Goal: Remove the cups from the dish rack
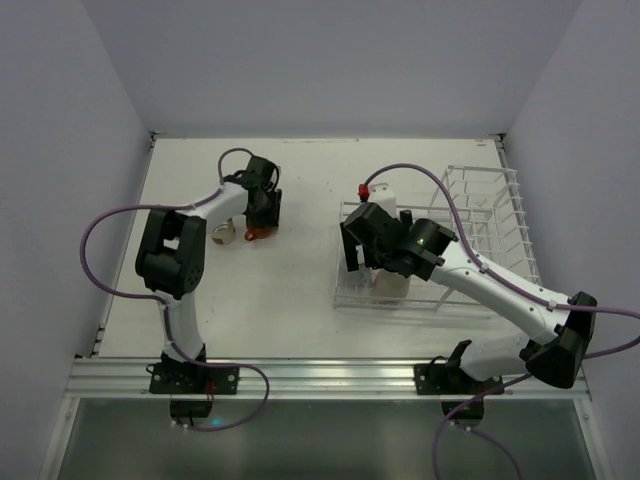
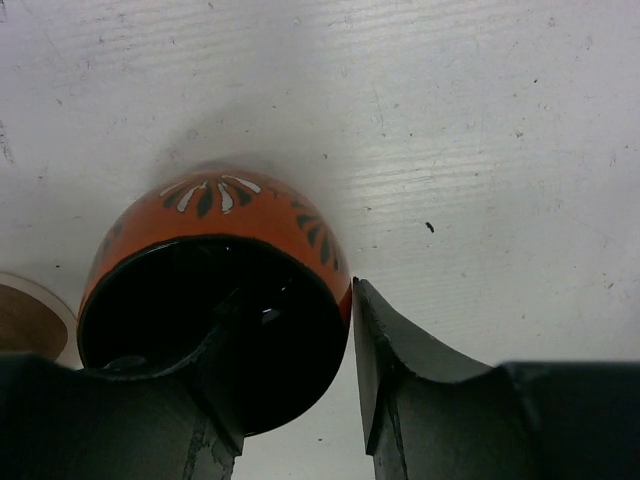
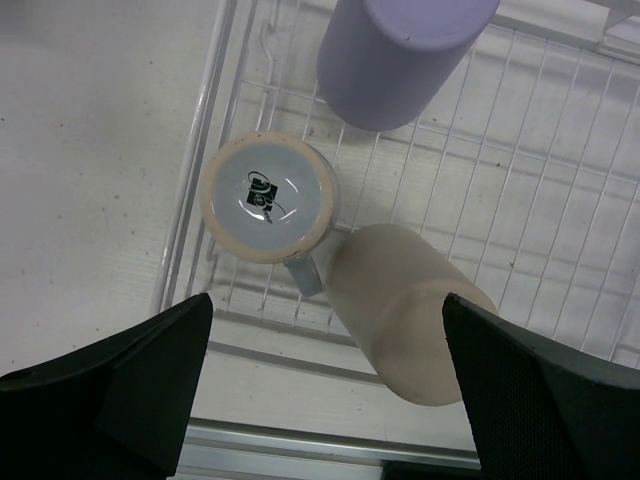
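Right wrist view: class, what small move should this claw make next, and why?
Probably lower the right claw onto the beige tumbler and close. The claw is open and above the tumbler, which sits between its fingers in the rack.

Orange-red mug (image 2: 215,210): glossy black inside, with white and dark petal strokes fanned around its outer wall. Bench (image 2: 480,120): white, flecked with small dark specks. Dish rack (image 3: 560,200): white wire. Lavender tumbler (image 3: 400,55): plain, no pattern. Beige tumbler (image 3: 410,320): plain, no pattern. Blue-grey cup (image 3: 268,197): pale, its upturned base ringed in beige around a small black printed mark. Left hand (image 2: 295,300) and right hand (image 3: 328,310): matte black.
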`<state>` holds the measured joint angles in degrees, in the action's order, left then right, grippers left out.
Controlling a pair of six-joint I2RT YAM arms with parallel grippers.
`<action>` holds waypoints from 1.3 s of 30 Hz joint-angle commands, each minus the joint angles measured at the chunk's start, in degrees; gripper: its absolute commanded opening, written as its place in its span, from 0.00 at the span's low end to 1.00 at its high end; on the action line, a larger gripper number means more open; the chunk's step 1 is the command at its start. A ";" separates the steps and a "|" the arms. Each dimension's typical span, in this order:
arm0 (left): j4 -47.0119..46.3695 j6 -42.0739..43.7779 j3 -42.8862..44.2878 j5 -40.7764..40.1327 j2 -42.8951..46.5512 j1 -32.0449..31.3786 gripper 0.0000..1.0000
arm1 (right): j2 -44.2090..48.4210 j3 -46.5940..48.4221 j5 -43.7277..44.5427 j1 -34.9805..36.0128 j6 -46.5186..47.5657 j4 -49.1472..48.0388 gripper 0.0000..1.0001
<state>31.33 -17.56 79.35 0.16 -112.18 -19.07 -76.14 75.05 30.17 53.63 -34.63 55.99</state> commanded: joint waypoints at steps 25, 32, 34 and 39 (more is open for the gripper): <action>4.00 0.77 6.16 6.07 20.41 0.53 0.69 | 0.29 1.51 9.47 -0.01 -14.15 13.19 0.99; 6.72 1.65 10.73 10.20 26.92 0.17 0.70 | 0.20 -2.26 8.41 -0.45 -13.36 10.11 0.98; 7.07 1.65 11.61 11.52 29.02 0.17 0.70 | 0.11 -3.32 8.50 -0.63 -13.53 9.58 0.98; 7.60 1.48 14.16 13.02 31.58 0.17 0.71 | 0.29 -5.35 7.54 -1.42 -12.74 6.69 0.98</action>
<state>37.30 -17.08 90.78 10.28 -82.59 -18.87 -76.84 70.43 36.51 52.77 -46.04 65.98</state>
